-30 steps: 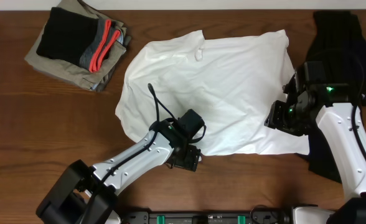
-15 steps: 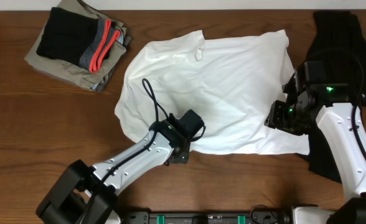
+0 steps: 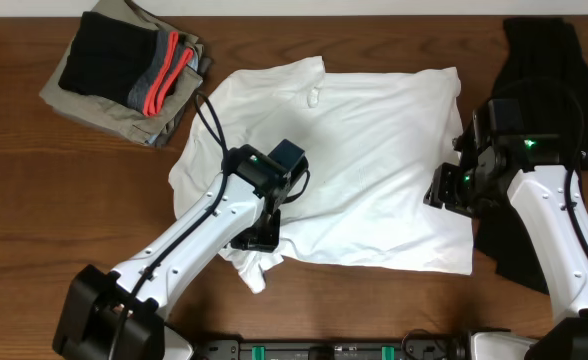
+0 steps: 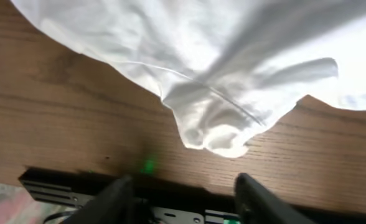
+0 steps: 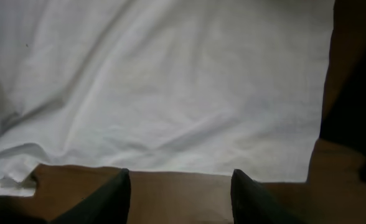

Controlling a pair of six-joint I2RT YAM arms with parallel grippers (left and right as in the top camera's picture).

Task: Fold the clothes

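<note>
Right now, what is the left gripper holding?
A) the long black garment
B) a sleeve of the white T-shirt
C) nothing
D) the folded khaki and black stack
C: in the left wrist view the left gripper is open and empty, with a bunched corner of the T-shirt lying loose on the table beyond it.
</note>
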